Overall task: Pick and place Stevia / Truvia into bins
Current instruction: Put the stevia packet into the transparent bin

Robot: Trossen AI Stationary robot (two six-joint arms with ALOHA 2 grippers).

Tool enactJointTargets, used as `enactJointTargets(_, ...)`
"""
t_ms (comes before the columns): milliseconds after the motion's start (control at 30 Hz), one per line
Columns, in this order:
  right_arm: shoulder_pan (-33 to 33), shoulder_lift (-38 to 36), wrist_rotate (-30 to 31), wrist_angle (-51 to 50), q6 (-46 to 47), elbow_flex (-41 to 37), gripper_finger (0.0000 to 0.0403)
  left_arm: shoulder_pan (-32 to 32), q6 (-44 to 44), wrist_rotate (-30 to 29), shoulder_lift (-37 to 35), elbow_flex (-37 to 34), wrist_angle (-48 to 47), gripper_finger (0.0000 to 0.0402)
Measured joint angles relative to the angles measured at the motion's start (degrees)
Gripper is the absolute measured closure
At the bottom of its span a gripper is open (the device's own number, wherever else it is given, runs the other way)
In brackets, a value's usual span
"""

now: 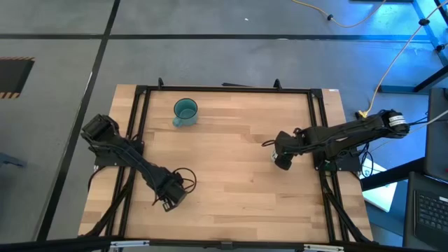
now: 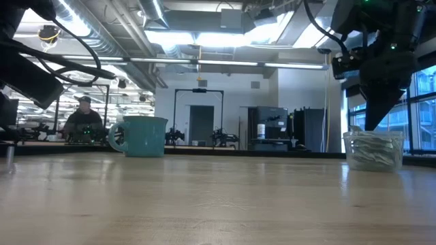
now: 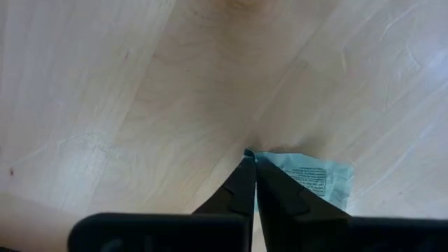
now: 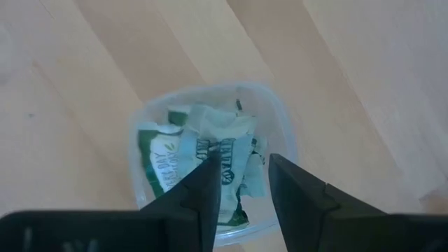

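From my seat, both arms read as matte black, jointed links. The left arm [image 1: 133, 159], lower left of the overhead frame, carries thin black cables looping off its wrist. The right arm [image 1: 343, 133], at right centre, has a silver-white collar near its far end and more black cable along it. Up close, the left gripper [image 3: 252, 183] shows dark wedge-shaped fingers tapering to points; the right gripper [image 4: 241, 185] shows blunter black fingers.

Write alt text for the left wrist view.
The left gripper is pinched shut on the edge of a pale green-and-white sachet lying on the light wooden table; small print shows on the packet.
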Motion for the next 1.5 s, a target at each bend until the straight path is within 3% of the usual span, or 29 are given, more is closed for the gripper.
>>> enactJointTargets(200, 0.02, -1.50, 0.08, 0.03, -0.68, 2.99, 0.0279, 1.28, 3.30, -0.97, 0.33, 1.83, 0.28, 0.0398)
enactJointTargets(367, 0.71, -1.90, 0.15, 3.36, -8.09, 4.94, 0.0279, 2.90, 11.74, -9.72, 0.31, 3.38, 3.07, 0.0398)
enactJointTargets(600, 3.72, -1.79, 0.01, 22.14, -15.33, 4.29, 0.0279, 6.40, 40.41, -29.56, 0.27, 3.51, 21.76, 0.0398)
enactJointTargets(733, 5.61, -1.79, 0.02, 30.74, -21.51, 4.29, 0.0279, 8.86, 61.14, -34.41, 0.26, 3.54, 38.28, 0.0398)
enactJointTargets(833, 7.19, -1.37, 0.00, 35.24, -26.16, 4.27, 0.0279, 10.97, 75.06, -31.66, 0.26, 3.39, 51.44, 0.0398)
enactJointTargets(1033, 9.83, 1.67, -0.63, 40.65, -30.25, 4.26, 0.0279, 15.73, 96.72, -15.62, 0.15, 1.76, 72.66, 0.0398)
enactJointTargets(1233, 11.10, 7.80, -8.62, 52.71, -36.60, 4.22, 0.0279, 20.81, 108.41, 3.02, 0.50, 1.69, 80.86, 0.0398)
enactJointTargets(1367, 11.10, 12.42, -15.77, 62.66, -39.35, 4.22, 0.0279, 23.54, 110.63, 7.54, 1.85, 1.68, 82.46, 0.0398)
enactJointTargets(1500, 11.10, 15.76, -17.05, 67.84, -39.46, 4.22, 0.0279, 24.84, 114.01, 10.08, 2.83, 1.68, 83.28, 0.0398)
